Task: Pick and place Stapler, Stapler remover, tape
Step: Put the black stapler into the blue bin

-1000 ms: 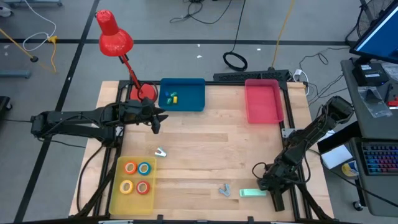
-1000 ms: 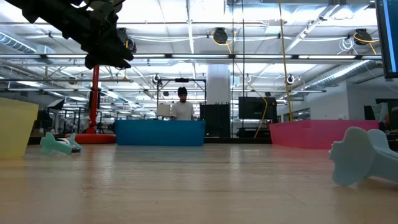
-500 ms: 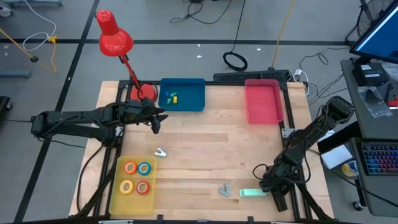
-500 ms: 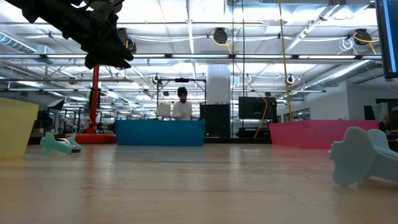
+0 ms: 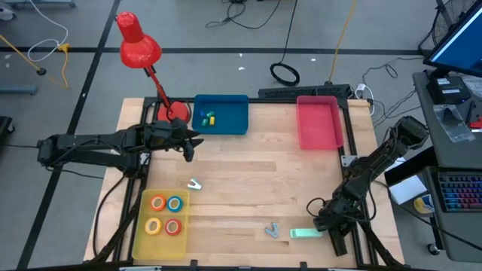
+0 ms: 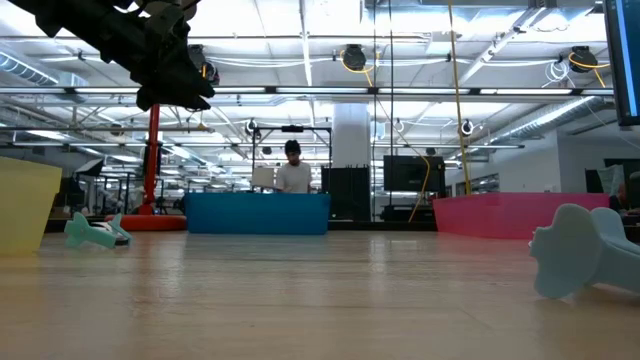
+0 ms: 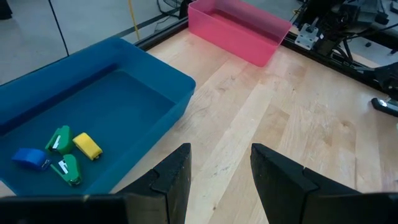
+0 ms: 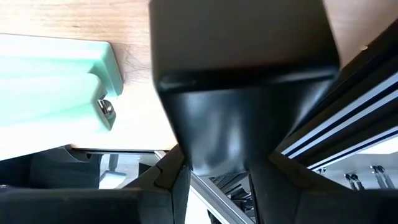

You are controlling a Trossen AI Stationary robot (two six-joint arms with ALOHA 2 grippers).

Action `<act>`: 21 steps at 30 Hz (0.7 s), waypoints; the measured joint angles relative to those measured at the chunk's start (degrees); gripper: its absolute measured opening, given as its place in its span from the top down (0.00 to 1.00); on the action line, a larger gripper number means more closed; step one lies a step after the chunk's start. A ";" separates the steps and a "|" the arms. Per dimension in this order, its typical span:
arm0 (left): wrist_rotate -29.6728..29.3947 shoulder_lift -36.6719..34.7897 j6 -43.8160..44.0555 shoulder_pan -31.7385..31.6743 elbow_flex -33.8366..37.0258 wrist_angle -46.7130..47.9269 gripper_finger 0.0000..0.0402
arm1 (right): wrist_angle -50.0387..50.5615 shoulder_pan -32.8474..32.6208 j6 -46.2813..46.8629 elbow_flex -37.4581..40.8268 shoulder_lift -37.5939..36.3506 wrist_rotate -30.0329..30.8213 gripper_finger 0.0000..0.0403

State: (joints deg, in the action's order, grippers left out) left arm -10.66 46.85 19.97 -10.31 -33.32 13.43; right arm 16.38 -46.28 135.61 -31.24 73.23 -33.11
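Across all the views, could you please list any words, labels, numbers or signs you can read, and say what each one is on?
None can be read.
Blue tray, pink tray, yellow tray: no lettering shows.
Tape rolls and mint stapler: no print shows.
Monitor and keyboard beside the table: too small to read.

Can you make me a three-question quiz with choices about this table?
1. Where are the tape rolls?
A. pink tray
B. yellow tray
C. blue tray

2. How many tape rolls are there?
A. two
B. six
C. four

3. What is the left claw holding?
A. nothing
B. a tape roll
C. the stapler

Answers:
1 B: all rings sit in the yellow tray.
2 C: orange, blue, yellow and red rings show from above.
3 A: its fingers stand apart over bare wood beside the blue tray.
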 joint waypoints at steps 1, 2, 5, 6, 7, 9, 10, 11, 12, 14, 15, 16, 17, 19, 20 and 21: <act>0.00 -0.01 0.00 0.00 0.00 0.00 0.58 | 0.32 0.00 -0.07 0.00 0.00 0.05 0.68; 0.00 0.00 0.00 0.00 0.00 0.00 0.58 | 0.55 0.00 -0.14 0.00 0.00 0.08 0.68; 0.00 0.00 0.00 0.00 0.00 -0.05 0.58 | 1.20 0.00 -0.28 0.00 -0.06 0.11 0.68; 0.00 0.00 0.00 0.00 0.00 -0.11 0.58 | 1.52 0.00 -0.34 0.00 -0.32 0.19 0.68; 0.00 0.00 0.00 0.00 0.00 -0.23 0.58 | 1.83 -0.01 -0.36 0.00 -0.62 0.40 0.68; 0.00 0.00 -0.02 0.00 0.00 -0.43 0.58 | 2.43 -0.05 -0.25 0.02 -1.40 1.57 0.68; 0.00 0.00 -0.02 0.00 0.00 -0.47 0.58 | 2.99 -0.09 -0.12 0.02 -1.98 2.41 0.68; 0.00 0.00 -0.02 0.00 0.00 -0.52 0.58 | 3.64 -0.07 0.13 0.02 -2.61 3.16 0.68; 0.00 0.00 -0.02 0.00 0.00 -0.57 0.58 | 4.48 -0.02 0.13 0.02 -3.14 3.49 0.68; 0.00 0.00 -0.02 0.00 0.00 -0.70 0.58 | 6.80 -0.02 0.00 0.02 -4.37 4.12 0.68; 0.00 0.00 -0.02 0.00 0.00 -0.96 0.58 | 8.08 0.00 0.02 0.02 -5.11 4.33 0.68; 0.02 0.00 -0.02 0.00 0.00 -1.32 0.58 | 9.34 0.00 -0.03 0.02 -5.84 4.69 0.68; 0.02 -0.01 -0.02 0.00 0.00 -1.63 0.58 | 10.42 -0.01 -0.06 0.05 -6.66 5.44 0.68; 0.02 -0.02 -0.02 0.00 0.00 -2.20 0.58 | 12.43 0.02 0.00 0.07 -8.50 7.40 0.68; 0.02 0.00 -0.02 0.00 0.00 -2.50 0.58 | 13.39 0.10 -0.01 0.07 -9.40 8.56 0.68; 0.02 0.00 -0.02 0.00 0.00 -2.92 0.58 | 14.28 0.16 0.10 0.07 -10.24 9.73 0.68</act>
State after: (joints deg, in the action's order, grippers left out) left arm -10.63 46.85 19.94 -10.31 -33.32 10.51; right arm 30.66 -46.12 135.71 -31.18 62.99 -23.38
